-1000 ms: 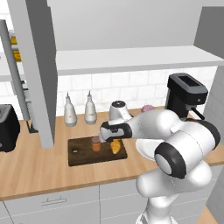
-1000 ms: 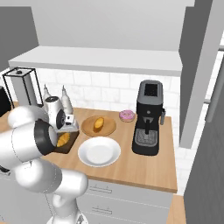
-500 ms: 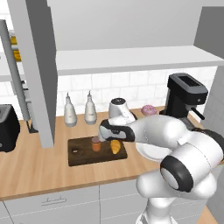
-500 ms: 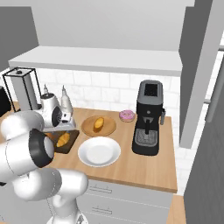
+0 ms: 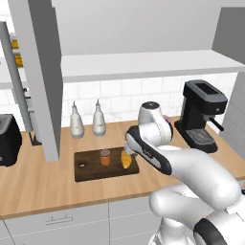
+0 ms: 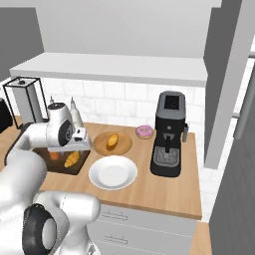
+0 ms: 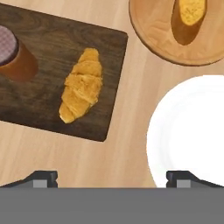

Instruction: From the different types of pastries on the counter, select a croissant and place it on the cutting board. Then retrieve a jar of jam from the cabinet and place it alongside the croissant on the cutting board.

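Note:
The golden-brown croissant (image 7: pixel 82 91) lies on the right end of the dark cutting board (image 7: pixel 43 111), apart from the orange-brown jar of jam (image 7: pixel 13 54) standing at the board's middle. My gripper (image 7: pixel 111 178) hangs open and empty above the counter, just off the board's right end, over the gap between board and white plate. From the left base the croissant (image 5: pixel 126 160), jar (image 5: pixel 105 157) and board (image 5: pixel 91 171) sit just below my hand. The right base view has the jar (image 6: pixel 54 155) partly behind my hand.
A yellow-orange bun (image 6: pixel 112 140) rests on a round light-wood plate (image 6: pixel 125 147); a pink doughnut (image 6: pixel 145 131) lies behind it. A white plate (image 6: pixel 113 172) sits in front. A coffee machine (image 6: pixel 168 134) stands right, two white bottles (image 5: pixel 76 122) behind the board, and a grey cabinet door panel (image 5: pixel 40 76) hangs left.
My hand has drifted a little to the right and up. The croissant and jar stay where they were on the board.

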Robot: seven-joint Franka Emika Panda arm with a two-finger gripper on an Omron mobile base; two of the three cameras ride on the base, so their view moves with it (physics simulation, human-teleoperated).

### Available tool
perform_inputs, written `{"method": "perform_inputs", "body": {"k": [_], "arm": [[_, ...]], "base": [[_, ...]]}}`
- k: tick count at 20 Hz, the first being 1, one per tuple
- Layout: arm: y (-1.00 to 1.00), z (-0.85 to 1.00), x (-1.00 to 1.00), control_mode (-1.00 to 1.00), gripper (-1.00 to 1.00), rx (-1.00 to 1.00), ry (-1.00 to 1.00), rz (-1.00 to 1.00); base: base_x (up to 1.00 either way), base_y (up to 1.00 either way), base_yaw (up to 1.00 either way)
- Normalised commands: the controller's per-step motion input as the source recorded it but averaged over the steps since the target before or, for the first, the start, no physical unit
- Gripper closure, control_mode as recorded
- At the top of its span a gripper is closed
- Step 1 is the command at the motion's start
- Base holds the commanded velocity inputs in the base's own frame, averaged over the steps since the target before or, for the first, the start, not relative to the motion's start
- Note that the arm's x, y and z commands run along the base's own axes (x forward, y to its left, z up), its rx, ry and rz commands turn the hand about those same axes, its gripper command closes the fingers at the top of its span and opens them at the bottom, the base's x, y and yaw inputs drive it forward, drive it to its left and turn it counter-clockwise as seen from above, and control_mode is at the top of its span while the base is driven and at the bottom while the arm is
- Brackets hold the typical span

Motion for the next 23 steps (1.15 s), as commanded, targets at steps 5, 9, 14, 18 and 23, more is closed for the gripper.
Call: {"method": "perform_inputs", "body": {"k": [5, 9, 14, 18, 23], "arm": [[-0.52, 0.12, -0.97, -1.0, -1.0, 0.0, 0.0, 0.0], [-0.49, 0.05, -1.0, -1.0, -1.0, 0.0, 0.0, 0.0], [-0.47, 0.01, -1.0, -1.0, -1.0, 0.01, -0.09, 0.0], [-0.38, 0.0, -1.0, -1.0, -1.0, 0.02, -0.08, 0.0], [-0.26, -0.01, -1.0, -1.0, -1.0, 0.02, -0.05, 0.0]], "base": [[0.0, 0.0, 0.0], [0.0, 0.0, 0.0], [0.0, 0.0, 0.0], [0.0, 0.0, 0.0], [0.0, 0.0, 0.0]]}}
